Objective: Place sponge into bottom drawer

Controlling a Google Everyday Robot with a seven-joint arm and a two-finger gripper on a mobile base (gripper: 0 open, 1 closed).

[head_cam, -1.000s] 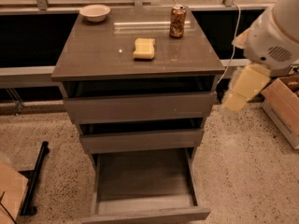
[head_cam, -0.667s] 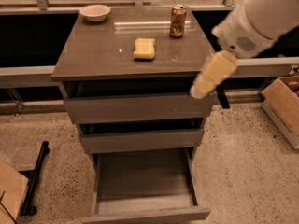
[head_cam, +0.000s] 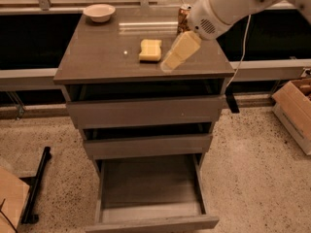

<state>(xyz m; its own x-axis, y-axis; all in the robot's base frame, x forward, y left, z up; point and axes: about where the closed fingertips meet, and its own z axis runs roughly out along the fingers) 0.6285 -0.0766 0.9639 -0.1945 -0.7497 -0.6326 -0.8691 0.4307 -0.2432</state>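
sponge (head_cam: 150, 50) x1 | bowl (head_cam: 99, 12) x1 | can (head_cam: 183, 17) x1 | drawers (head_cam: 146, 111) x3 — incl. bottom drawer (head_cam: 150, 191) | gripper (head_cam: 169, 64) x1 — over cabinet top (head_cam: 97, 52), just beside sponge

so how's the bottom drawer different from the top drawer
The bottom drawer is pulled far out, its tray exposed; the top drawer is pushed almost in. The bottom drawer is as wide as the top drawer. Both have flat, handle-less fronts. The gripper hangs beside the sponge, over the cabinet top.

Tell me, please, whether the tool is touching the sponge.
Apart. The camera view shows a sliver of bare cabinet top between the sponge and the tool, which hovers just to its right.
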